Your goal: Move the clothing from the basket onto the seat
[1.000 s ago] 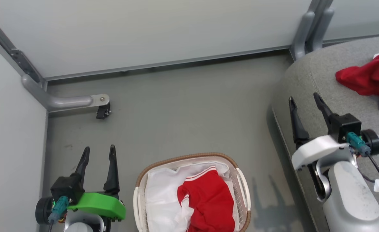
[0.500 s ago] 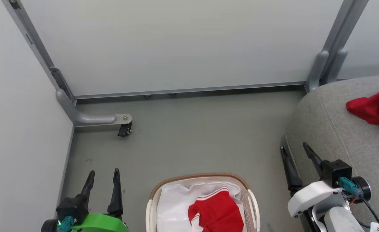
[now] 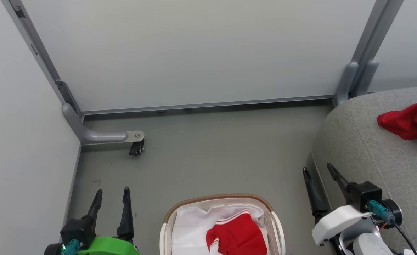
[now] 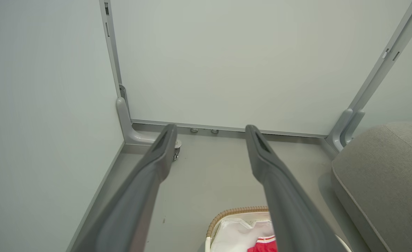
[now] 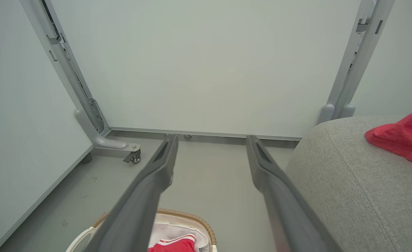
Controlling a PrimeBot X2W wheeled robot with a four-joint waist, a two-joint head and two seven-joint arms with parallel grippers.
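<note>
Snag risk: liner point(image 3: 190, 226) bunched against clothing point(image 3: 238, 235) in near basket point(image 3: 215, 197); pinch could lift both. Left gripper point(image 3: 112, 190), right gripper point(image 3: 317, 168) wide open, empty. Right one beside seat point(image 3: 364, 141): bump risk.

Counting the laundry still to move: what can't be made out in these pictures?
1. Head view: the oval white perforated plastic basket with brown woven rim and the bright red garment in it run off the bottom edge; whatever lies beneath is hidden.
2. Head view: the second red garment, on the grey fabric sofa, is cut by the right edge.
</note>
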